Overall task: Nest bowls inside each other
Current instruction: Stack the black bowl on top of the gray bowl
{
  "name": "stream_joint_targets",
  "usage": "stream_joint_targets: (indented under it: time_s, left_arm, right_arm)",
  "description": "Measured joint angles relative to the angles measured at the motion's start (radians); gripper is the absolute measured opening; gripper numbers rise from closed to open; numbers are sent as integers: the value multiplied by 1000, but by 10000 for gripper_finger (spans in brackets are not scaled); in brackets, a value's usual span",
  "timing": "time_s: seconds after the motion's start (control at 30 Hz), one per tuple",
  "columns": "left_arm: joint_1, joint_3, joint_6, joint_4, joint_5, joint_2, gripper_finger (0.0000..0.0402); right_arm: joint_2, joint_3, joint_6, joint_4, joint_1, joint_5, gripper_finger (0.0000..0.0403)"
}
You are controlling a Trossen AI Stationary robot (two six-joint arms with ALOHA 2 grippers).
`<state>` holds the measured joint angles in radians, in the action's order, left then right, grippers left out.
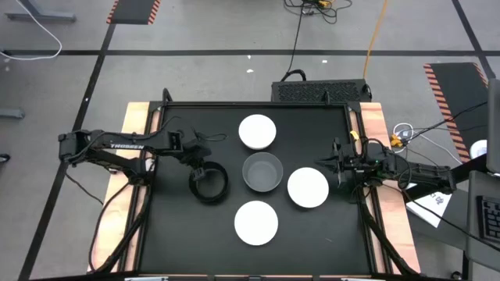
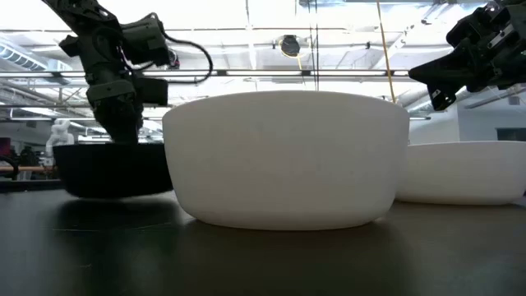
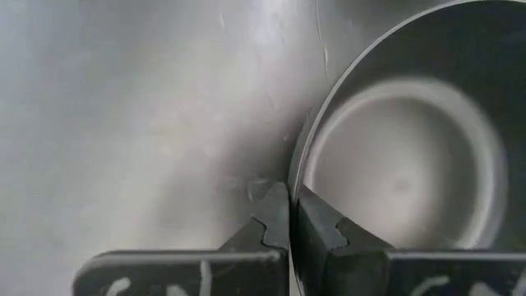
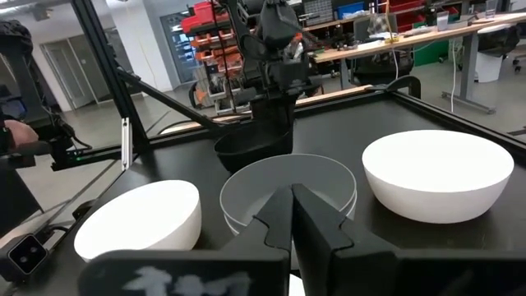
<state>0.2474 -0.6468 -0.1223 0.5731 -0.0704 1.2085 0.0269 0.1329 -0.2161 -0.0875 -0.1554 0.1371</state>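
Six smooth round bowls; left gripper (image 3: 289, 215) pinches black bowl (image 1: 209, 184) rim.

grey floor (image 1: 195, 31), striped hazard mats (image 1: 133, 11), workbenches (image 4: 411, 41)

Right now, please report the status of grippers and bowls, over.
Left gripper shut on black bowl rim. Right gripper shut, empty, by right table edge. Grey bowl centre, three white bowls around it, grey one nested in a fourth white bowl. Nothing in the way.
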Motion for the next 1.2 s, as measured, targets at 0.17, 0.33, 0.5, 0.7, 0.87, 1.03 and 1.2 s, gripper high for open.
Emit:
stream_joint_targets:
  time_s: [0.17,0.33,0.5,0.7,0.87,1.03,1.2]
  left_arm:
    - [-1,0,13,-10,43,-153,3]
    - [-18,0,13,-30,46,-348,2]
    - [-82,0,7,-61,49,-495,2]
    - [-172,0,12,-76,148,-577,1]
    - [-262,5,50,-105,236,-604,1]
    - [-355,51,70,-181,322,-603,1]
    - [-408,174,98,-383,358,-616,1]
  right_arm:
    - [0,0,-8,0,0,0,0]
    - [0,0,-8,0,0,0,0]
    - [0,0,-8,0,0,0,0]
    - [0,0,-8,0,0,0,0]
    - [0,0,-8,0,0,0,0]
    - [0,0,-8,0,0,0,0]
    - [0,0,-7,0,0,0,0]
